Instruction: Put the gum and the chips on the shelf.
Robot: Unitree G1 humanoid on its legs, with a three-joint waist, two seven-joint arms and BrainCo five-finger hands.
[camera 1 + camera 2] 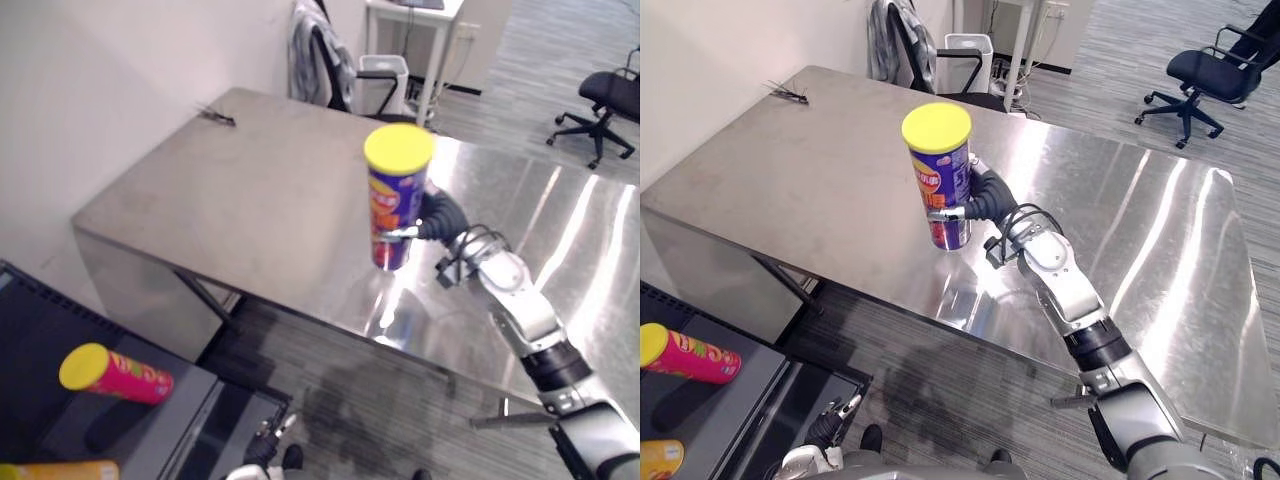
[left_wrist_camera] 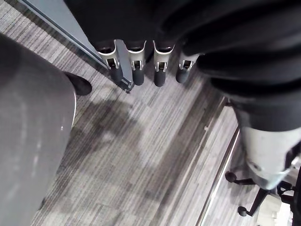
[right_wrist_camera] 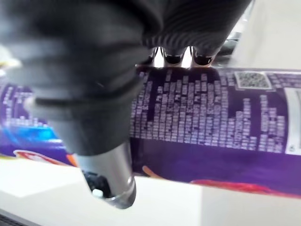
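Observation:
A purple chips can (image 1: 397, 200) with a yellow lid stands upright just above the steel table (image 1: 250, 200), near its front edge. My right hand (image 1: 432, 215) is shut on it from the right, with the thumb (image 3: 110, 183) and fingers curled round its side (image 3: 211, 136). The dark shelf (image 1: 40, 330) is at the lower left, below table height. On it lies a red chips can (image 1: 115, 375) with a yellow lid, and an orange can (image 1: 60, 470) shows at the bottom edge. My left hand (image 1: 262, 450) hangs beside the shelf's corner, its fingers (image 2: 137, 75) straight and holding nothing.
A small dark object (image 1: 215, 117) lies at the table's far left corner. Behind the table are a chair draped with a jacket (image 1: 315, 55), a white bin (image 1: 383, 80) and a white desk. A black office chair (image 1: 605, 100) stands at the far right.

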